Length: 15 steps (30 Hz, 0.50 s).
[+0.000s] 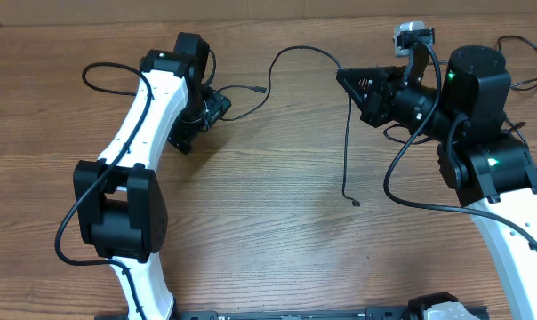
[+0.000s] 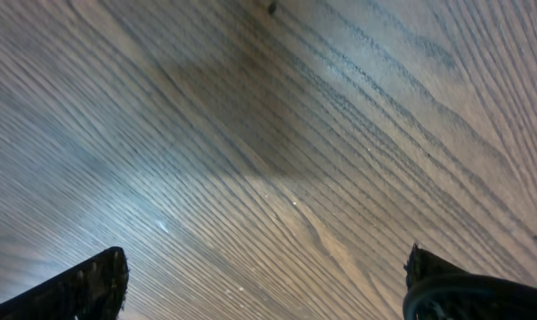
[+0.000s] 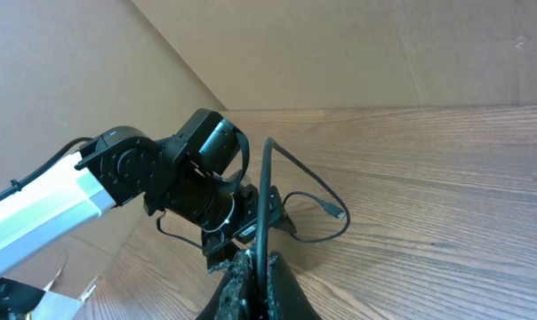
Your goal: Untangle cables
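Observation:
One thin black cable (image 1: 347,142) is pinched in my shut right gripper (image 1: 342,78). From there one part drops toward the table's middle and ends in a small plug (image 1: 356,204). The other part arcs up and left (image 1: 295,49) toward the left gripper. In the right wrist view this cable (image 3: 267,178) rises straight out of the shut right gripper (image 3: 255,258). A second cord end with a plug (image 1: 262,91) (image 3: 338,212) lies just right of my left gripper (image 1: 217,108). The left gripper (image 2: 267,267) stands wide open over bare wood, with nothing between its fingers.
Thick black arm cables loop beside both arms, one (image 1: 402,191) at the right and one (image 1: 91,76) at the far left. A cardboard wall (image 3: 340,53) rises behind the wooden table (image 1: 251,222).

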Available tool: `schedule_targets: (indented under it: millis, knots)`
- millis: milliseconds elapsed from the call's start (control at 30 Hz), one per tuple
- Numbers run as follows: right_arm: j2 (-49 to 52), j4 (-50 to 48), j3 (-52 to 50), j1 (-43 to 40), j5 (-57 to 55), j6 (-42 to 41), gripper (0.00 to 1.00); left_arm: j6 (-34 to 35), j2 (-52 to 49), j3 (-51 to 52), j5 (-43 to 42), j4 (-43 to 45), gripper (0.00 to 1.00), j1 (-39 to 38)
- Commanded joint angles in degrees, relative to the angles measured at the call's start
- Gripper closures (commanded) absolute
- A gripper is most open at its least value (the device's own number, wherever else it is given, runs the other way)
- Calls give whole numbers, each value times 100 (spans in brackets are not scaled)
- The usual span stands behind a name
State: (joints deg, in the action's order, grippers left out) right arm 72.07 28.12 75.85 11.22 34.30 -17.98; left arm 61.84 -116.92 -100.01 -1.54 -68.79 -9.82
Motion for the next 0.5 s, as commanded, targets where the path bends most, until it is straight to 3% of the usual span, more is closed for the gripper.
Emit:
schedule_targets:
  millis: [0, 267, 467]
  knots:
    - [-39, -15, 72, -11, 31, -24, 96, 426, 2, 68, -175, -26, 0, 90]
    - [-37, 26, 72, -11, 28, -22, 96, 1436, 2, 68, -175, -337, 1, 208]
    - [-39, 52, 72, -11, 22, 0, 96, 1554, 2, 68, -315, -472, 0, 424]
